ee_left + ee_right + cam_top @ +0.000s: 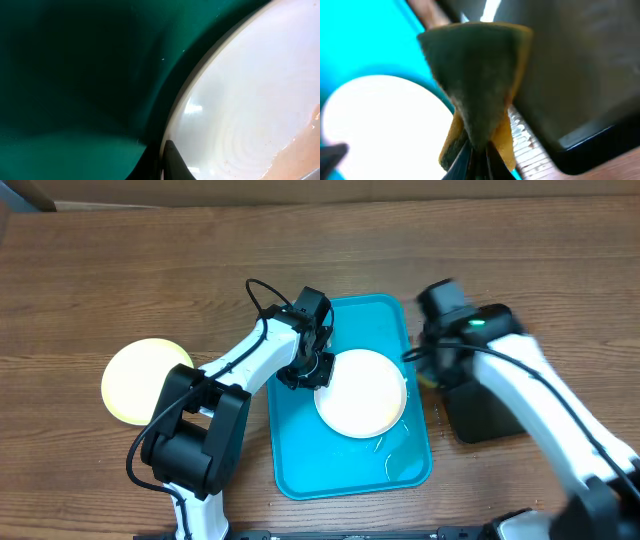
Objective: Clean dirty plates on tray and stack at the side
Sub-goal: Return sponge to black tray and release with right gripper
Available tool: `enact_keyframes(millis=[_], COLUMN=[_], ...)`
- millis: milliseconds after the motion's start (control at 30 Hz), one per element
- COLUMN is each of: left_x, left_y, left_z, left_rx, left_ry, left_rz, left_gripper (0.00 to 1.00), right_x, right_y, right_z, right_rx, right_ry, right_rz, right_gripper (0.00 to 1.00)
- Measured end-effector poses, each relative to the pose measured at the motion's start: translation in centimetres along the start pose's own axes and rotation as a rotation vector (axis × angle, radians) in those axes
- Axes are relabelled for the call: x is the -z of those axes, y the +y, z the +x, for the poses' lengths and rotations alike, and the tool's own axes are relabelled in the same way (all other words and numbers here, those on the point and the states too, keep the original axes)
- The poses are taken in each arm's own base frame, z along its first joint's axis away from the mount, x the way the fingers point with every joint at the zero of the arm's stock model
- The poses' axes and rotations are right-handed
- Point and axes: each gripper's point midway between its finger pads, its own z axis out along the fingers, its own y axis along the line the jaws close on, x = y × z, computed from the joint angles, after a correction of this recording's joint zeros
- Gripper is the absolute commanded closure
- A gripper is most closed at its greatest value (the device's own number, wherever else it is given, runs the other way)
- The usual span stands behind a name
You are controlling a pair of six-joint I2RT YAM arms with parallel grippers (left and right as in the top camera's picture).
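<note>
right gripper (477, 157) is pinching sponge (475, 75) by tray (300, 460); left gripper (312, 370) is sitting at plate (362, 392) rim, closed

We see a turquoise tray (300, 460), one white plate (362, 392) and one pale yellow plate (138, 380), a brown wood-grained bench (100, 270), a black tray (480, 420) — and a yellow sponge (475, 80) with a dark green face.

— Where's room on the tray (300, 465)?
— Its near end is bare; the white plate (362, 392) fills the middle right.
— Sides?
— The black tray (480, 415) crowds the right; the left gripper (315, 372) sits at the plate's left edge.
</note>
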Motion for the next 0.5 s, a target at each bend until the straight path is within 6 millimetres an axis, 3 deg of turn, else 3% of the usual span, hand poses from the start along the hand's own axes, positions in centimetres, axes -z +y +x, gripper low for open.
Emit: enact_keyframes(millis=[133,267,500], left_x=[0.1,0.2,2.0], left_y=[0.1,0.3,0.4], left_z=[0.1,0.6,0.2], left_rx=[0.001,0.001,0.004], left_ry=[0.005,0.023,0.038], left_rz=[-0.007,-0.020,-0.054], left_gripper=[0.96,0.96,0.96], right_x=[1.7,0.4,-4.8], right_y=[-3.0,-5.7,-7.0], right_z=[-2.5,-4.2,-1.4], right_rx=[-0.075,-0.133,-0.114], right_ry=[-0.051,-0.050,0.034], right_rz=[-0.010,0.011,0.020], right_gripper=[0.96,0.96,0.92])
